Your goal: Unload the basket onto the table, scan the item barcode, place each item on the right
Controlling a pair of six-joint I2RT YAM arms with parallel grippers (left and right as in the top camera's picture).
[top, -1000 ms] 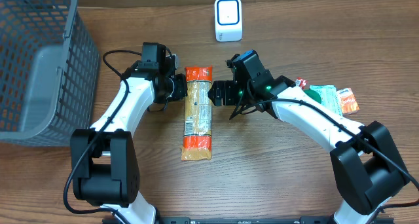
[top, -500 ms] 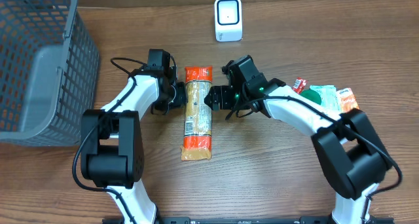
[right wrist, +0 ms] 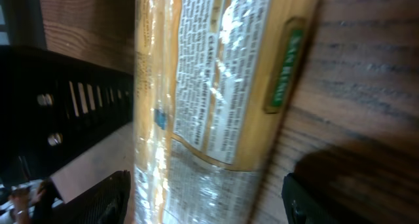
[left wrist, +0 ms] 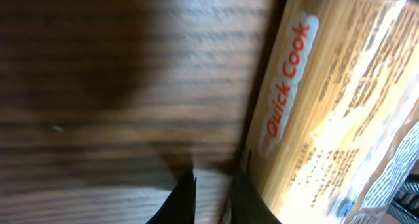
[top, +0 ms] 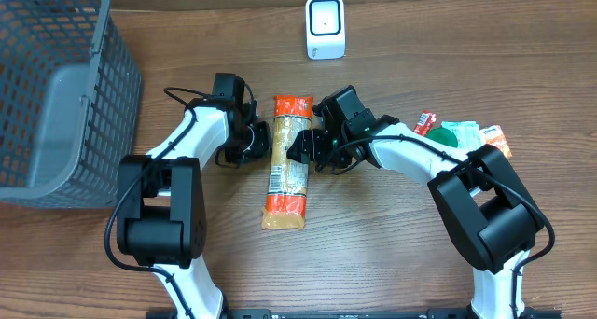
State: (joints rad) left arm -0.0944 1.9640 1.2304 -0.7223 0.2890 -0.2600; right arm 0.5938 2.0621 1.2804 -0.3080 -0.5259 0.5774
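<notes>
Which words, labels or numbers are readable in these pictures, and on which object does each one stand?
"Quick Cook": orange-red letters on the long pasta pack, seen in the left wrist view.
green label on the same pack's edge: blurred, not readable.
fine print on the pack: too small and glossy to read.
white scanner: no text visible.
small packets at the right: print too small to read.

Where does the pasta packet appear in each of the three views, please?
Overhead: the pasta packet lies lengthwise near the centre.
Left wrist: the packet fills the right side.
Right wrist: the packet runs down the middle, between the open fingers.
Shared landmark: the wooden table beneath it.
</notes>
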